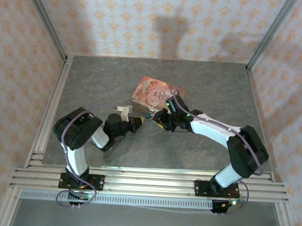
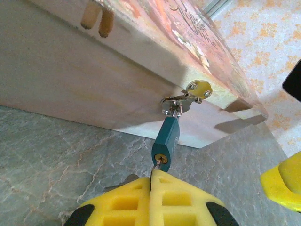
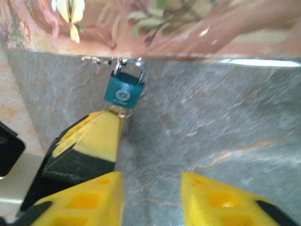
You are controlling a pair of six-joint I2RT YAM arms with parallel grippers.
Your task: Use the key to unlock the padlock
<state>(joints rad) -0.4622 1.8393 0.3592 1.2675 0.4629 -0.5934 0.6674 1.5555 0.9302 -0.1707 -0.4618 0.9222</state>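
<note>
The small teal padlock (image 2: 167,136) hangs by its shackle from the hasp (image 2: 180,100) on the pink tin's (image 2: 94,70) side. My left gripper (image 2: 151,181) is shut on the silvery key (image 2: 160,165), whose blade sits in the keyhole at the padlock's bottom. In the right wrist view the padlock (image 3: 124,92) hangs below the tin (image 3: 164,28), with the left fingers (image 3: 94,136) just under it. My right gripper (image 3: 151,188) is open, nothing between its pads, a short way back from the padlock. From above, the padlock (image 1: 148,114) lies between the left gripper (image 1: 137,121) and the right gripper (image 1: 163,119).
The pink tin (image 1: 155,91) lies at the middle of the grey stone-patterned table (image 1: 219,86). Patterned walls and metal rails (image 1: 48,122) close in the table's sides. One yellow right finger (image 2: 282,183) shows at the edge of the left wrist view.
</note>
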